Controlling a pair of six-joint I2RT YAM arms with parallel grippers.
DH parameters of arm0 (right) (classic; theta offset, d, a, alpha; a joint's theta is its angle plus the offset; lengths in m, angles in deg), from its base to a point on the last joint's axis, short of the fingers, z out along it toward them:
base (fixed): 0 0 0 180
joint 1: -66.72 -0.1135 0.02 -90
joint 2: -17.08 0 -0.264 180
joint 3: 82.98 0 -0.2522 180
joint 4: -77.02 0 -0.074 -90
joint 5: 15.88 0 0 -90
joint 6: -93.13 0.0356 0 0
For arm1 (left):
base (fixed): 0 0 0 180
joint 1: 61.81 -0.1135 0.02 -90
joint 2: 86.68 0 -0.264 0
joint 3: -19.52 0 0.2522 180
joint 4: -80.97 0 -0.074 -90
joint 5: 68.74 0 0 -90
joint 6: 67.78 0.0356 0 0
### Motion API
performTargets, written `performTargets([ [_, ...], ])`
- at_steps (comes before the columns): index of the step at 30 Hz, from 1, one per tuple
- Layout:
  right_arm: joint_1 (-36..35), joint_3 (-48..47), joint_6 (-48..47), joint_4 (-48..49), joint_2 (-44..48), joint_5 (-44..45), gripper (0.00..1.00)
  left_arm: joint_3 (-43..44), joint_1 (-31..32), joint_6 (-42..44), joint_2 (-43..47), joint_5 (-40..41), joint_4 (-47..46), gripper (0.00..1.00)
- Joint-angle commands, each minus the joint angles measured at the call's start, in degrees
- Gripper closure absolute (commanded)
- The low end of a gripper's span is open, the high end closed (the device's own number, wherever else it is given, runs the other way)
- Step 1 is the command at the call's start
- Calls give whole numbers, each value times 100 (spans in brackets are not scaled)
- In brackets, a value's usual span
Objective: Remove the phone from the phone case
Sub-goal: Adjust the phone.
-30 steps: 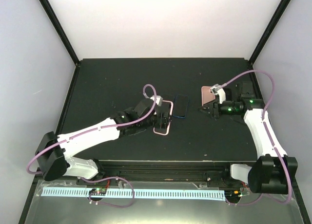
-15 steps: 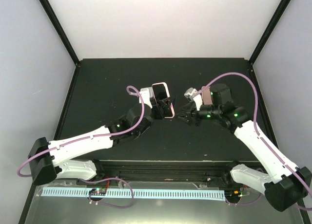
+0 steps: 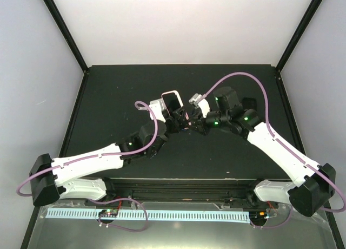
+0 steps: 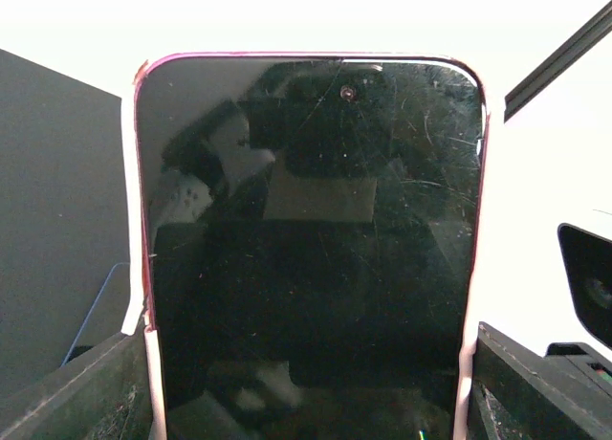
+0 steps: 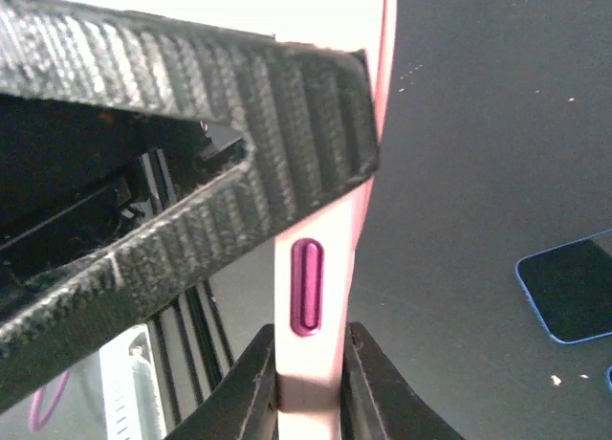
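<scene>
The phone (image 4: pixel 311 239), its dark screen scratched, sits in a pink phone case (image 4: pixel 140 220) and stands upright above the table. My left gripper (image 4: pixel 311 387) is shut across the lower part, one finger on each long side of the case. In the top view the phone (image 3: pixel 173 102) rises above the left gripper (image 3: pixel 176 121), and the right gripper (image 3: pixel 189 123) meets it from the right. In the right wrist view my right gripper (image 5: pixel 308 378) is shut on the pink case edge (image 5: pixel 308 363), just below its magenta side button (image 5: pixel 307 287).
A flat dark thing with a blue rim (image 5: pixel 572 289) lies on the black table (image 3: pixel 108 97) to the right of the held phone. A ribbed finger (image 5: pixel 191 124) of the left gripper crosses the right wrist view. White walls and black frame posts (image 3: pixel 62 27) enclose the table.
The right arm swung left to the phone and its jaws closed on the case's edge. The left arm raised the phone off the table and tipped it upright.
</scene>
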Motion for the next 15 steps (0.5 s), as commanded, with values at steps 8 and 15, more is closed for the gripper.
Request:
performTargets([
  [8,-2,114,-119,53,583,576,99,258,-10,417,170,137,-72,1],
  [15,266,573,-659,-150,1205,336,99,-1095,-628,1295,1535,-2042,-551,1],
])
